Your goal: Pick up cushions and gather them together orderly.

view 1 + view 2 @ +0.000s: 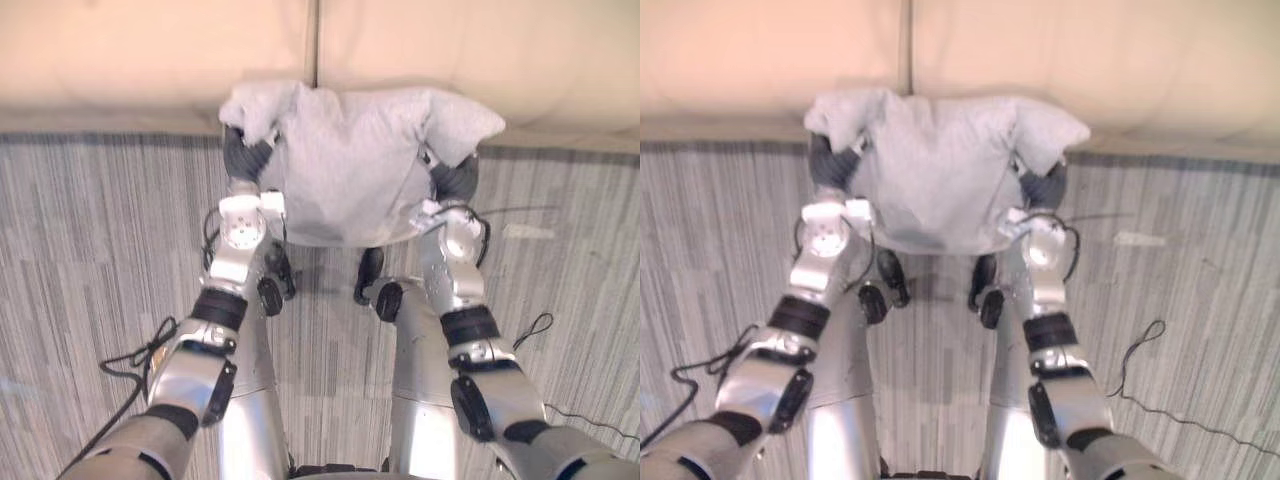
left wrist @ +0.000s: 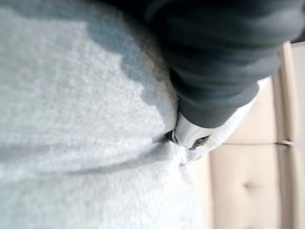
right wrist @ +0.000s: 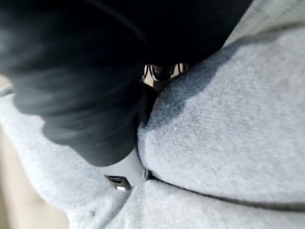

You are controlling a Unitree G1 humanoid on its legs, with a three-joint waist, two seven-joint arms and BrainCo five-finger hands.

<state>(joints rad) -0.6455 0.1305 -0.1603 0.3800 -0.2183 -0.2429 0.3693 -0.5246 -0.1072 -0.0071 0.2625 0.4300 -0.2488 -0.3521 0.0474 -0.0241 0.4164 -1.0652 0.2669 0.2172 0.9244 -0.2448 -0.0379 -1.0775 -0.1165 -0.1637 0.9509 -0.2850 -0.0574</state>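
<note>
A light grey cushion (image 1: 345,160) hangs in front of me, clamped between both hands at chest width, above the floor and close to the beige sofa (image 1: 150,60). My left hand (image 1: 245,155) presses into its left side and my right hand (image 1: 455,180) into its right side, with the cushion's upper corners bulging over both dark covers. In the left wrist view the dark cover (image 2: 224,57) sinks into the grey fabric (image 2: 71,119). The right wrist view shows the same for the right hand (image 3: 86,86) against the cushion (image 3: 224,129).
The beige sofa's seat front runs across the top, with a seam (image 1: 317,40) between two seat pads just behind the cushion. Striped grey carpet (image 1: 80,250) covers the floor on both sides.
</note>
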